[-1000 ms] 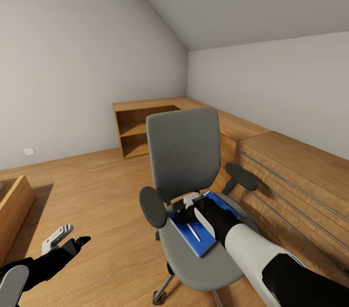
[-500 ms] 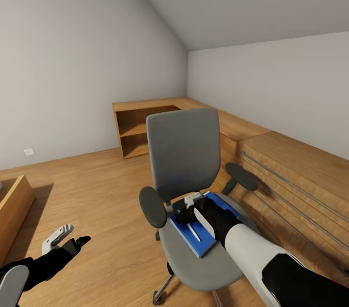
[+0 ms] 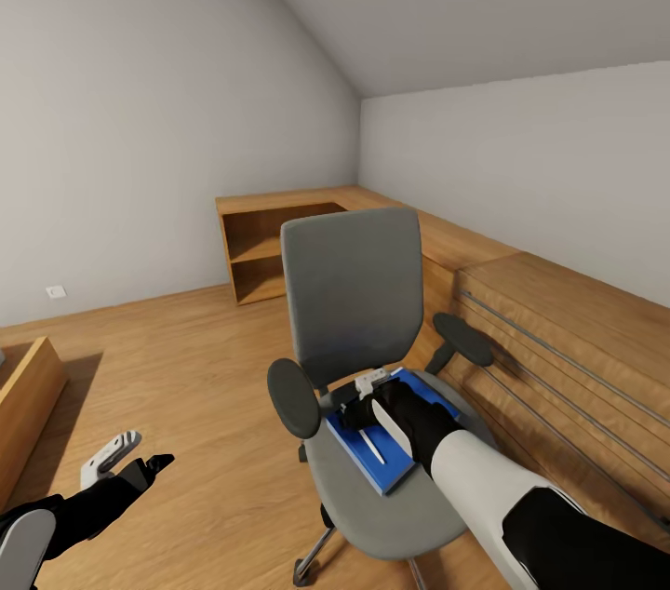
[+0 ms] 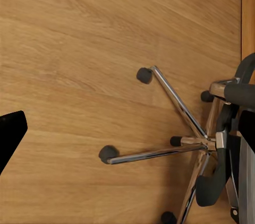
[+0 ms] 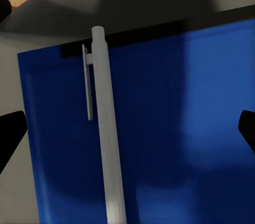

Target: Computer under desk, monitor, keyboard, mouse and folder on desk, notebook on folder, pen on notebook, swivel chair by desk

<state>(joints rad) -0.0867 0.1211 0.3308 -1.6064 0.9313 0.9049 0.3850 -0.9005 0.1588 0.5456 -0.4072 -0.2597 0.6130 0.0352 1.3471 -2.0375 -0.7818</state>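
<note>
Nothing has moved across the last second: both arms, the chair and the things on it sit as they did.

Right gripper (image 3: 370, 401) hovers low over the seat of the swivel chair (image 3: 352, 292), jaws apart, straddling the pen (image 5: 108, 144) with clearance on both sides. The pen lies on the blue folder (image 5: 170, 128), which lies flat on the seat. No notebook made out under the pen.

Left gripper (image 3: 130, 460) hangs out over the plank floor (image 4: 79, 33) beside the chair's chrome base (image 4: 175, 144), jaws apart, holding nothing.

Step in hand, as judged: picking up the pen. Its long axis runs across the gap between the jaws, clip end toward the backrest, other end toward the seat's front edge. Advice: descend straight, close across the barrel below the clip, keep the tips off the folder.
</note>
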